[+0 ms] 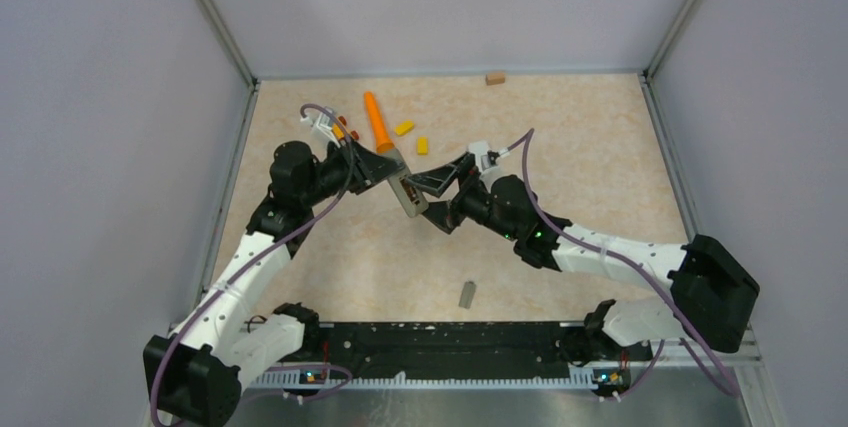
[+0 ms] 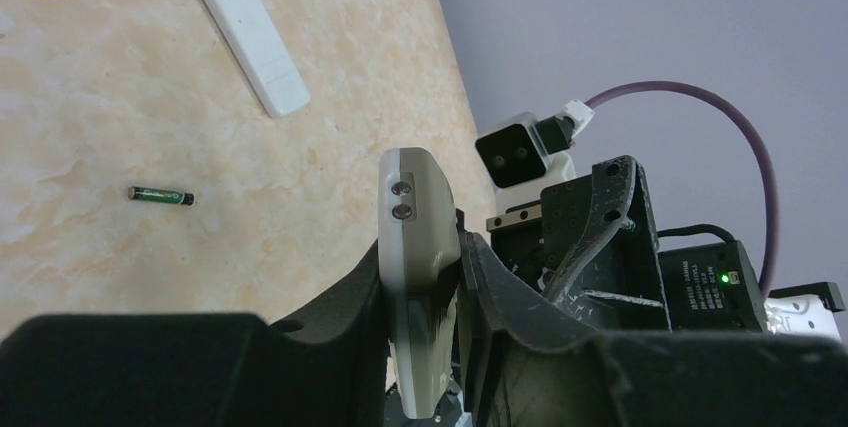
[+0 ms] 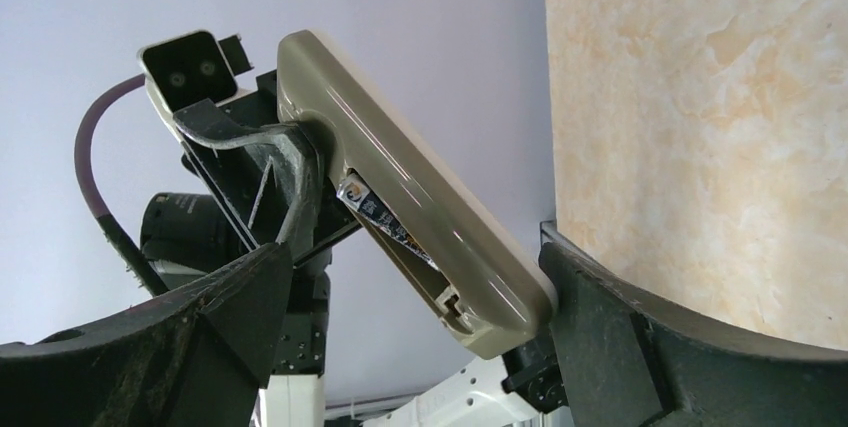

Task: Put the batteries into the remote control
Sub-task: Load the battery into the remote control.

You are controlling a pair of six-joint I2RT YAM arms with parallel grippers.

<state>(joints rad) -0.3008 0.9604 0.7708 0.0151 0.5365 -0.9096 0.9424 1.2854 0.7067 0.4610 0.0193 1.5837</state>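
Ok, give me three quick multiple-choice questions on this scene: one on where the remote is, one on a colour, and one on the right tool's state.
1. Where is the beige remote?
A) inside a drawer
B) gripped in the left tool, in mid-air
C) leaning on the back wall

2. What colour is the long tapered piece lying beyond the arms?
A) orange
B) blue
C) green

3. How is the right tool?
A) shut on a battery
B) open
C) shut on nothing

Answers:
1 B: the left wrist view shows that tool clamped on the remote's end.
2 A: it is plainly orange in the top view.
3 B: its jaws stand wide apart in its own wrist view.
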